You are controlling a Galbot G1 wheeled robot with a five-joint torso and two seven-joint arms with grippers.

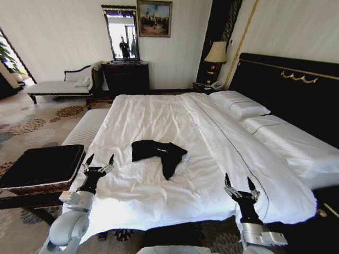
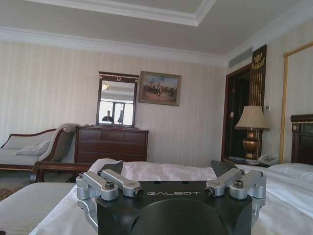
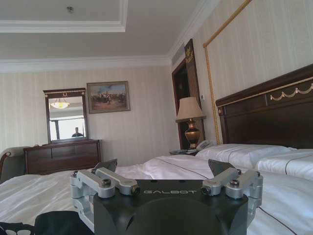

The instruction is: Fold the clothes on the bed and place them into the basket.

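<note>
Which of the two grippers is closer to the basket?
The left gripper, open over the bed's near-left edge, right beside the basket. The right gripper hovers open on the far side from it.

The bed [image 1: 159,159] is covered with white sheets and backed by a black headboard [image 1: 288,90] at 3 o'clock. White pillows [image 1: 241,104] are laid along the headboard side. A black T-shirt [image 1: 159,152] is spread crumpled on the sheet near the bed's middle, toward 6 o'clock. A dark seam line is seen running down the cover at 4 o'clock.
</note>
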